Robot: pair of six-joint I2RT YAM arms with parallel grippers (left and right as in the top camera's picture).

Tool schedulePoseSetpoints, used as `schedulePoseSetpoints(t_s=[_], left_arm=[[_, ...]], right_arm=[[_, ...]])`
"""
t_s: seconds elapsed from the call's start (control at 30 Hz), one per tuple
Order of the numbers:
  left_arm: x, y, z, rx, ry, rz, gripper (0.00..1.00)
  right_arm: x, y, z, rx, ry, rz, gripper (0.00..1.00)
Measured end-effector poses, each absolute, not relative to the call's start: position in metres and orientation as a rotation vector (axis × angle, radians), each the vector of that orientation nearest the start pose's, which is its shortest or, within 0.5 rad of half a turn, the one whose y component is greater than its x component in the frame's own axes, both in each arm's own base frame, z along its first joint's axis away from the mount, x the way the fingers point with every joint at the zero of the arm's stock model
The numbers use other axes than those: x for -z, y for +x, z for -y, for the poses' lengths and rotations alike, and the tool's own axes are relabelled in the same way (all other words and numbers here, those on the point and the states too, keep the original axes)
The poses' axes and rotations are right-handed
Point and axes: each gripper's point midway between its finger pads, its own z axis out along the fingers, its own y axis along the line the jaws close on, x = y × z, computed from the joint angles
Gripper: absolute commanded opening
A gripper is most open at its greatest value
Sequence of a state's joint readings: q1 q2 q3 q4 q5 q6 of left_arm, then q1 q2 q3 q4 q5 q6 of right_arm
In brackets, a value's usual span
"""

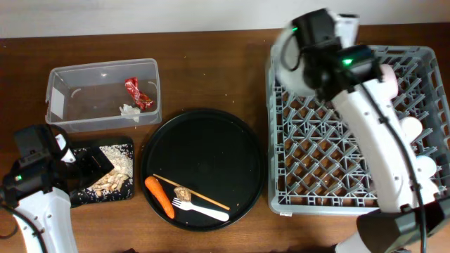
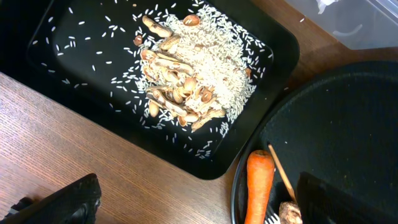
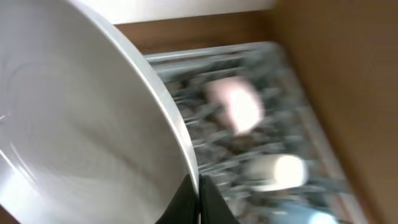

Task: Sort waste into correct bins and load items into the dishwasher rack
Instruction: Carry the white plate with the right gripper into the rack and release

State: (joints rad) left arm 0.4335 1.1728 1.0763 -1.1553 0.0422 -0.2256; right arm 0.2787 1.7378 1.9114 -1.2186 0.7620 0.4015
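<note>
Right wrist view: right claw [image 3: 198, 190] tight on the rim of the white round plate [image 3: 74, 112], over the dishwasher rack [image 3: 249, 134].

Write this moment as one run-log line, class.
right fingers: shut on white plate, at dishwasher rack corner | left fingers: open, above black tray | carrot, fork: on round tray

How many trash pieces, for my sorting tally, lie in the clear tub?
2: red wrapper and white tissue, together at the right end of the tub; none seems hidden.
</note>
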Motion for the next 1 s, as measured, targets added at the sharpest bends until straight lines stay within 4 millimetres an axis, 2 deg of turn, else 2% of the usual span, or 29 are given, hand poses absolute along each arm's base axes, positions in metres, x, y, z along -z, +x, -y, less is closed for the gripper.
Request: schedulePoseSetpoints(t_s=[0.1, 0.27, 0.37, 0.53, 0.83, 0.93, 1.0], left_arm=[[-0.160, 0.225, -0.096, 0.015, -0.903, -2.671, 0.99], [-0.160, 0.225, -0.096, 0.015, -0.903, -2.671, 0.99], [-0.160, 0.225, -0.096, 0.015, -0.903, -2.671, 0.99], [-0.160, 0.225, -0.096, 0.015, -0.903, -2.671, 0.99], [-0.160, 0.225, -0.096, 0.015, -0.903, -2.671, 0.99], [-0.160, 0.225, -0.096, 0.015, -0.903, -2.671, 0.99], [-0.160, 0.225, -0.096, 0.015, -0.903, -2.671, 0.99]], right_arm=[[-0.316, 0.404, 0.059, 0.886, 0.507, -2.231, 0.04], [-0.324, 0.393, 0.110, 1.077, 0.634, -2.156, 0.04], [-0.319, 0.390, 0.128, 1.124, 0.680, -2.158, 0.04], [-0.301, 0.397, 0.133, 1.147, 0.676, -2.201, 0.04], [-0.215, 0.407, 0.121, 1.120, 0.588, -2.438, 0.04], [-0.198, 0.408, 0.115, 1.066, 0.579, -2.491, 0.04], [-0.193, 0.409, 0.111, 1.042, 0.574, -2.500, 0.04]])
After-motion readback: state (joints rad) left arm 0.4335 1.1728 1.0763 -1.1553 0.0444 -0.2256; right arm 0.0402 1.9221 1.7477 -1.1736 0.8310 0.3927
